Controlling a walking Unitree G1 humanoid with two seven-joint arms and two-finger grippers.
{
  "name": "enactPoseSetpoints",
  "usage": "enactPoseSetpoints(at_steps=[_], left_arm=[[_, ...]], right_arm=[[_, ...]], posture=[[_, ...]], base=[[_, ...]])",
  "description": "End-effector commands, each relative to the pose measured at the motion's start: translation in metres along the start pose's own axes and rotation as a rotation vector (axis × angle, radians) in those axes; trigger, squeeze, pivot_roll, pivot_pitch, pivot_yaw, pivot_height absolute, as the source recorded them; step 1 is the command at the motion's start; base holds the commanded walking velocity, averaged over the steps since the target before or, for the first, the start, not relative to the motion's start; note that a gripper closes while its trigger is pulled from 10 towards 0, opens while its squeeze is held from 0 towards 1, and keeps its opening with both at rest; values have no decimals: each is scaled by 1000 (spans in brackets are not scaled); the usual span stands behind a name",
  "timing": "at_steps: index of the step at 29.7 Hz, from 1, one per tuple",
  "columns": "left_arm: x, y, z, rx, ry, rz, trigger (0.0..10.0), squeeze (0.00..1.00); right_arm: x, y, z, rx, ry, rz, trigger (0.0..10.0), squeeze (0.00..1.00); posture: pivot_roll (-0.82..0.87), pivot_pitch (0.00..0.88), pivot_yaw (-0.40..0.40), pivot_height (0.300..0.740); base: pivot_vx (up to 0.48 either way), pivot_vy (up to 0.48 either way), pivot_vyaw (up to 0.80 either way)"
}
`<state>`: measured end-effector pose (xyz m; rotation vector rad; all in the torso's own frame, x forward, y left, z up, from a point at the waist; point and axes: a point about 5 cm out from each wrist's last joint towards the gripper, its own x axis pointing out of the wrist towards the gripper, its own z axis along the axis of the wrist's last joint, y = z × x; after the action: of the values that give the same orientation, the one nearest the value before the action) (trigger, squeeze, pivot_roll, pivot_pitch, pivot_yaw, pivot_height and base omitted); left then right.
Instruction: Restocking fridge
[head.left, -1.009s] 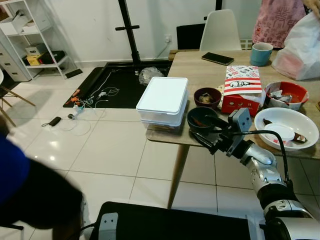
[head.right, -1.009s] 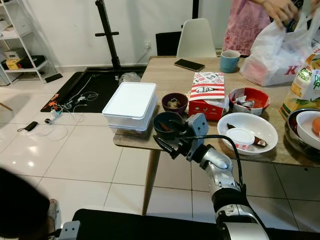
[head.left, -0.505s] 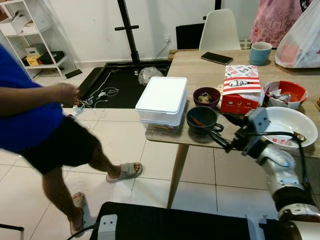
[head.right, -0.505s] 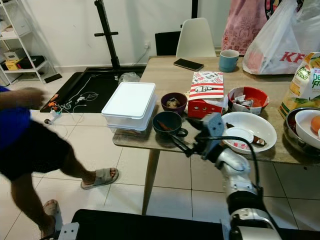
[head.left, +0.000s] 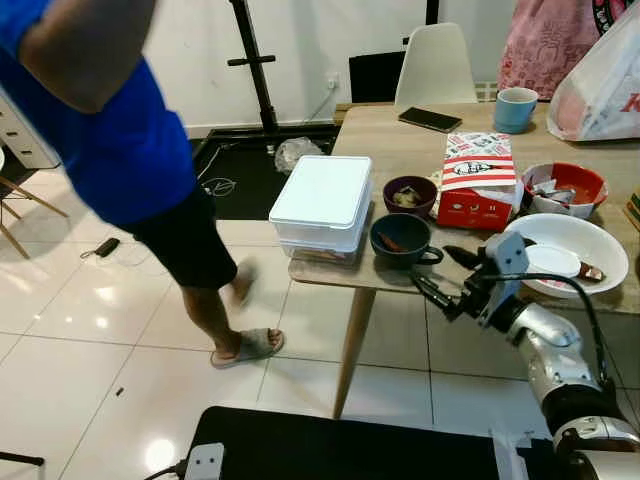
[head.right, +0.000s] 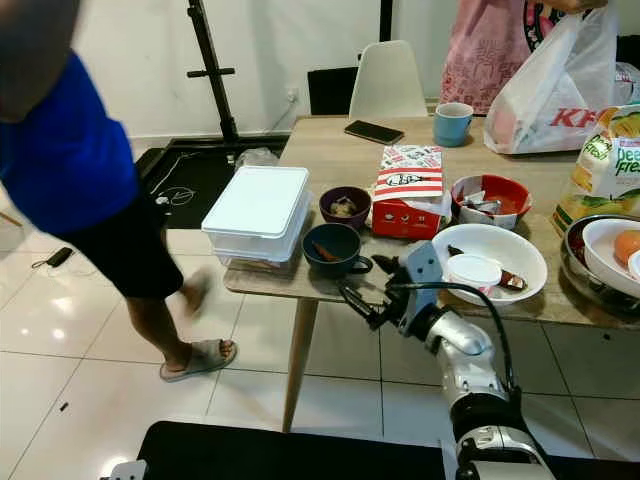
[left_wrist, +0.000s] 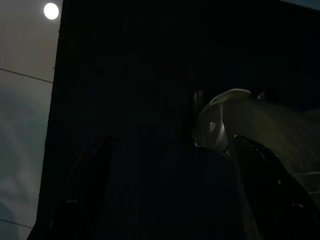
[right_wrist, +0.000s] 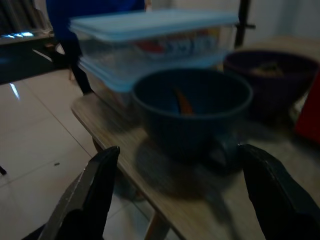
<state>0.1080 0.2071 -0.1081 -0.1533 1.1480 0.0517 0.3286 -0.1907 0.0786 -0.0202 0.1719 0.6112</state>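
Note:
A dark blue bowl with a handle (head.left: 400, 238) holds an orange scrap and stands near the front edge of the wooden table (head.left: 400, 150). My right gripper (head.left: 441, 273) hovers open at that edge, just to the right of the bowl and apart from it. In the right wrist view the bowl (right_wrist: 192, 112) sits ahead between the spread fingers (right_wrist: 92, 190), with nothing held. Left of the bowl are two stacked clear containers with white lids (head.left: 322, 205). The left wrist view is very dark.
A person in a blue shirt (head.left: 120, 130) walks on the tiled floor left of the table. On the table stand a purple bowl (head.left: 409, 194), a red-and-white carton (head.left: 472, 178), a white plate (head.left: 570, 255), a red bowl (head.left: 565, 185), a mug (head.left: 515, 108) and a plastic bag (head.right: 545, 75).
My right gripper has drawn back from the blue bowl toward the right. The person in blue has walked farther away from me.

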Motion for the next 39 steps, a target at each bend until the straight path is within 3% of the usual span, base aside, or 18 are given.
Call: enactPoseSetpoints(at_steps=[1, 16, 26, 39], left_arm=[[-3, 11, -1, -2, -3, 26, 10000, 0], [-6, 17, -10, -7, 14, 39, 10000, 0], [-7, 19, -13, -11, 19, 46, 10000, 0], [-7, 18, -16, -11, 26, 48, 10000, 0]], right_arm=[[6, 4, -3, 12, 32, -8, 10000, 0], [10, 1, 2, 32, 6, -43, 10000, 0], [13, 4, 9, 40, -19, 50, 10000, 0], [4, 2, 6, 5, 18, 140, 10000, 0]], posture=[[6, 0, 92, 740], [19, 0, 100, 740], [27, 8, 98, 740], [27, 10, 95, 740]], base=[[0, 0, 0], [0, 0, 0], [0, 0, 0], [0, 0, 0]])
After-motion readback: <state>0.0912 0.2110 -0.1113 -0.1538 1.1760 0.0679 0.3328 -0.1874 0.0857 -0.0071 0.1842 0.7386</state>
